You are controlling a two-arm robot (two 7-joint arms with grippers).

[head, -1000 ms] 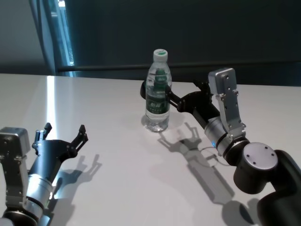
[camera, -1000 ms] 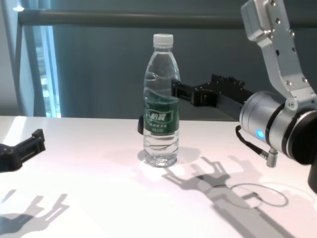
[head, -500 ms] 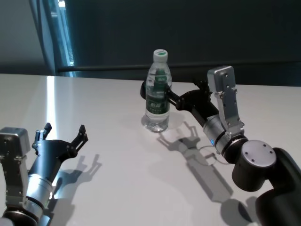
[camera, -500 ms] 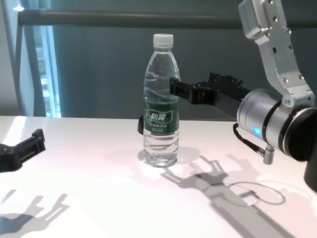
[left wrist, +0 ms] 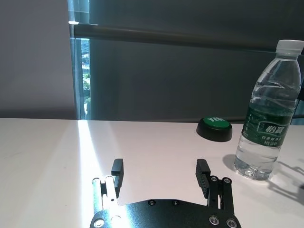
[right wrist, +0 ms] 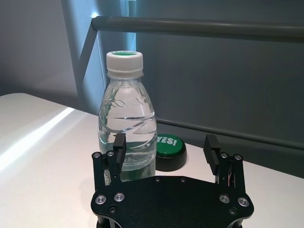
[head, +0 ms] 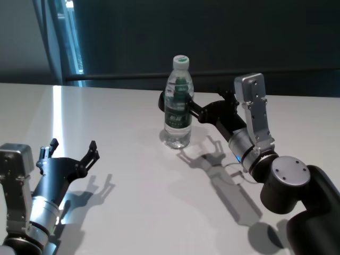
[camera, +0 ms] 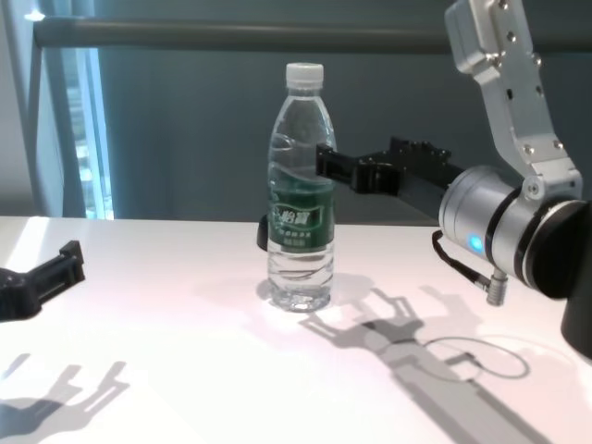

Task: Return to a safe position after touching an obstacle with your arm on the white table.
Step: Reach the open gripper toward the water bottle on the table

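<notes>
Nearest the robot: left gripper idle, right gripper up at the bottle.

Low over the near-left of the white bench [head: 133,212] sat the left gripper [head: 71,154], fingers spread wide, holding nothing, well apart from everything else. Further out, right of centre, the right arm reached across above the bench toward the bottle [head: 178,103], which stood upright mid-bench, white cap on, green label band around its middle. Right gripper [right wrist: 165,149] was spread wide and empty; in the right wrist view one fingertip [right wrist: 118,142] overlapped the bottle's side, actual contact can't be confirmed. Just behind the bottle lay a black-based green button [right wrist: 170,151] lettered "YES!". Beyond the bench's far edge ran a dark wall with a grey rail [camera: 231,35].
</notes>
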